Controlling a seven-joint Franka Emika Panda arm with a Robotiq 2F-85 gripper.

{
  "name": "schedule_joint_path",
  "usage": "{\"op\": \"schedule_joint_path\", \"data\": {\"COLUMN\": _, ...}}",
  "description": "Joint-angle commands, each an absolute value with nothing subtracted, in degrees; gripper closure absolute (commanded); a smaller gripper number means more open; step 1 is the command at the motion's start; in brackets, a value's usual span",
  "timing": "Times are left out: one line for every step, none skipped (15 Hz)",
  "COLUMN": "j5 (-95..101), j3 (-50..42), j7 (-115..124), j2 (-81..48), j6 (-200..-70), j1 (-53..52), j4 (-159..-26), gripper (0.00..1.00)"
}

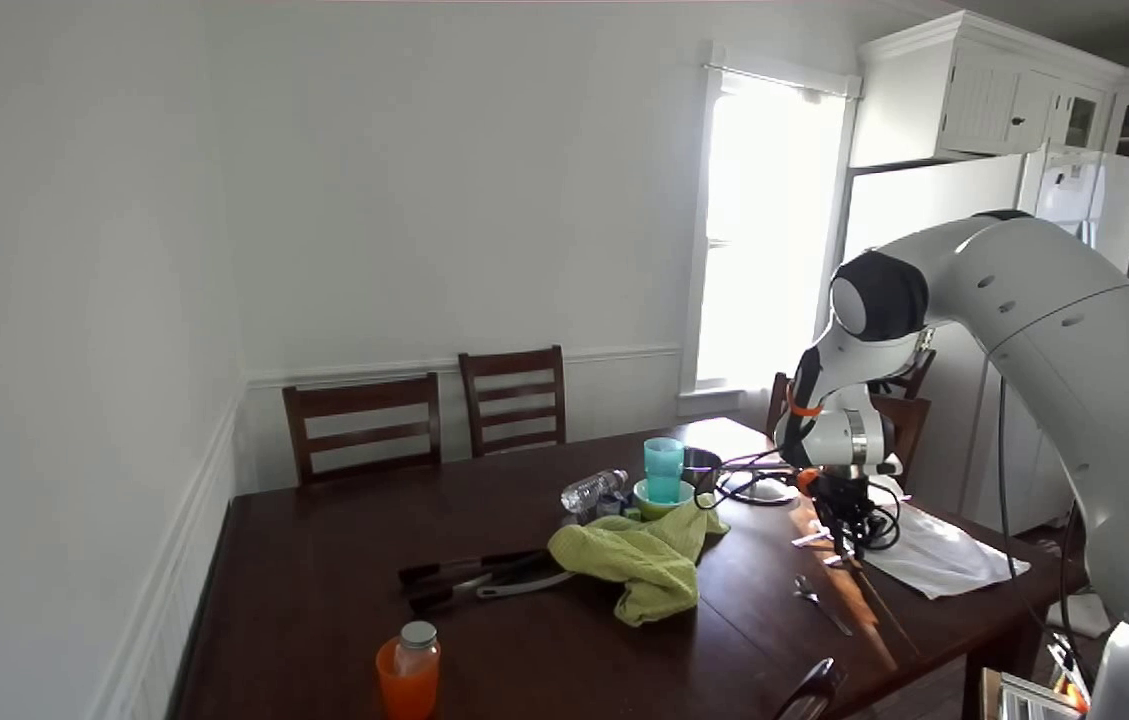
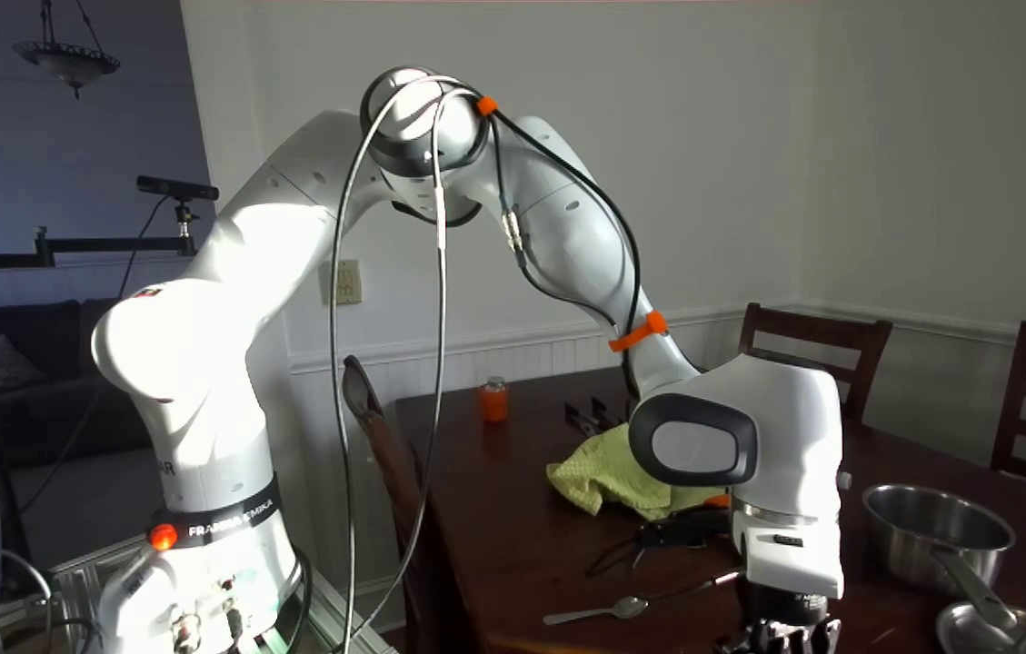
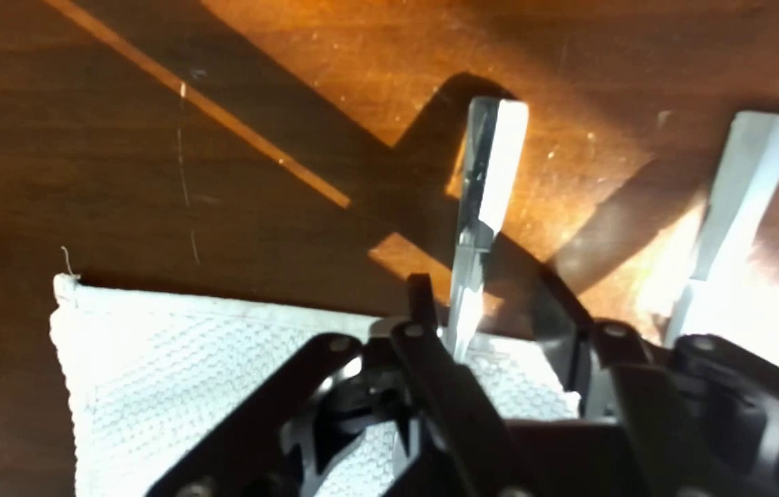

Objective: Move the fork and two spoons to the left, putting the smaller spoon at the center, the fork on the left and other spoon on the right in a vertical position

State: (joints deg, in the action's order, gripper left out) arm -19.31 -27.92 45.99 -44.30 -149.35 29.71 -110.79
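1. Surface (image 1: 324, 560): dark wood, partly sunlit.
2. Cloth (image 3: 154, 386): white, spread on the surface.
3. Claw (image 3: 488, 297): fingers apart, a utensil (image 3: 489, 166) between them.
4. Spoon (image 2: 602, 613): on the surface, near the claw.
5. Second utensil (image 3: 737, 200): right of the first in the wrist view; both heads hidden, type uncertain.

glossy wood table (image 1: 314, 590); smooth, shiny metal spoon (image 2: 602, 612); rough-woven white cloth (image 3: 175, 373); matt, textured yellow-green cloth (image 1: 652, 570).

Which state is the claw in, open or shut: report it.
Open: in the wrist view, the claw has its fingers apart, a gap showing beside the silver handle.
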Motion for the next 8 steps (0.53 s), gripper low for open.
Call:
{"op": "schedule_joint_path", "data": {"j5": -20.5, "j3": -27.3, "j7": 46.7, "j2": -44.7, "j6": -147.7, "j1": 30.5, "j4": -109.8, "gripper": 0.89}}
{"op": "schedule_joint_path", "data": {"j5": -20.4, "j3": -27.4, "j7": 46.8, "j2": -44.7, "j6": -147.6, "j1": 30.5, "j4": -109.8, "gripper": 0.95}}
{"op": "schedule_joint_path", "data": {"j5": -20.3, "j3": -27.5, "j7": 46.5, "j2": -44.1, "j6": -147.6, "j1": 30.4, "j4": -110.2, "gripper": 0.99}}
{"op": "schedule_joint_path", "data": {"j5": -20.0, "j3": -27.7, "j7": 46.3, "j2": -43.6, "j6": -147.6, "j1": 30.2, "j4": -110.7, "gripper": 1.0}}
{"op": "schedule_joint_path", "data": {"j5": -19.5, "j3": -28.0, "j7": 45.7, "j2": -42.4, "j6": -146.6, "j1": 29.9, "j4": -111.6, "gripper": 1.0}}
{"op": "schedule_joint_path", "data": {"j5": -19.3, "j3": -28.0, "j7": 45.0, "j2": -41.4, "j6": -146.8, "j1": 29.8, "j4": -112.6, "gripper": 0.97}}
{"op": "schedule_joint_path", "data": {"j5": -19.0, "j3": -28.1, "j7": 44.1, "j2": -40.5, "j6": -146.3, "j1": 29.8, "j4": -113.4, "gripper": 0.97}}
{"op": "schedule_joint_path", "data": {"j5": -18.7, "j3": -28.0, "j7": 42.4, "j2": -39.1, "j6": -146.4, "j1": 29.7, "j4": -114.7, "gripper": 0.97}}
